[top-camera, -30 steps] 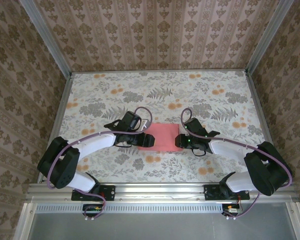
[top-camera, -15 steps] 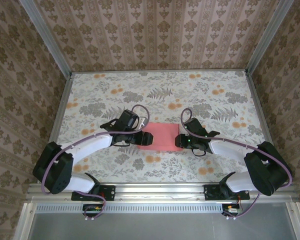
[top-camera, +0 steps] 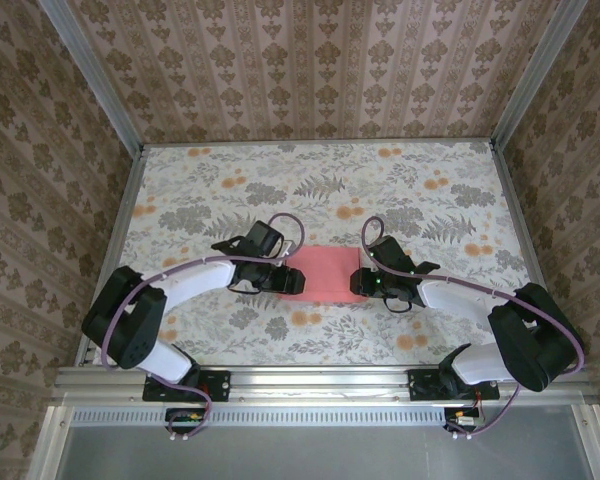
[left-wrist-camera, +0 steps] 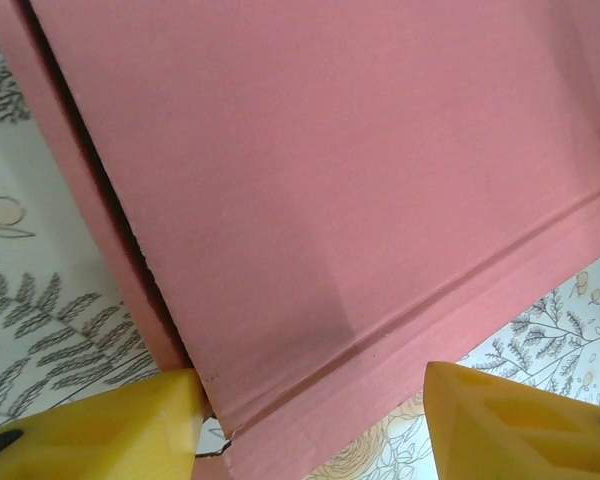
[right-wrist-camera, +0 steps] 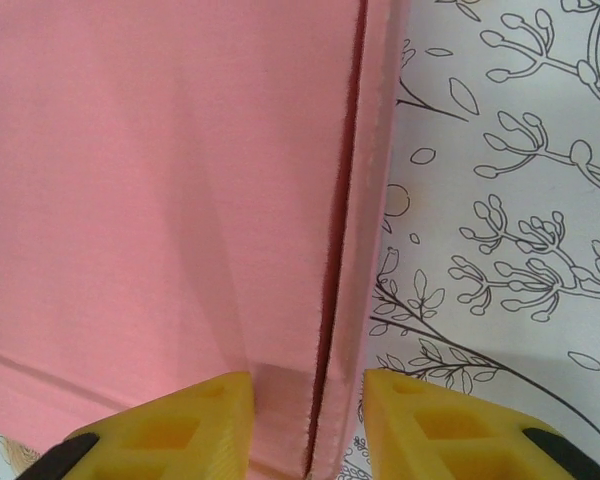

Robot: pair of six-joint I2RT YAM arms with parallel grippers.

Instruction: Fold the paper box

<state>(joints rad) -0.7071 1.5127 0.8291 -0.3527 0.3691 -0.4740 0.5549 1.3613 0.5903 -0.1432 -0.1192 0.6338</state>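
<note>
On the left, our left gripper (left-wrist-camera: 310, 428) stands with its jaws spread wide, straddling a corner at the left end of the box (top-camera: 325, 272). In its wrist view, one jaw sits against that corner, where a dark slit runs between the top panel and a side strip. The other jaw lies just beside the box's long creased edge. We cannot tell whether either jaw presses on the card, so we read this gripper as parted rather than gripping.

In the middle, the box lies flat on the table (top-camera: 230, 185), between the two grippers and nearer the arm bases than the far wall. From above it is a plain pink rectangle, with none of the pale inner side showing and no loose flap standing up.

On the right, our right gripper (right-wrist-camera: 308, 428) stands narrow on the box's right end. Its wrist view shows a doubled strip of card filling the gap between the jaws, with a thin dark seam running along it. We take it to be part open over that edge.

We judge the task far along, since the sheet is already a shallow closed shape. What seems left is seating the edges. Both seams gape a little, and those strips probably want tucking or pressing flat before the box counts as folded.
</note>
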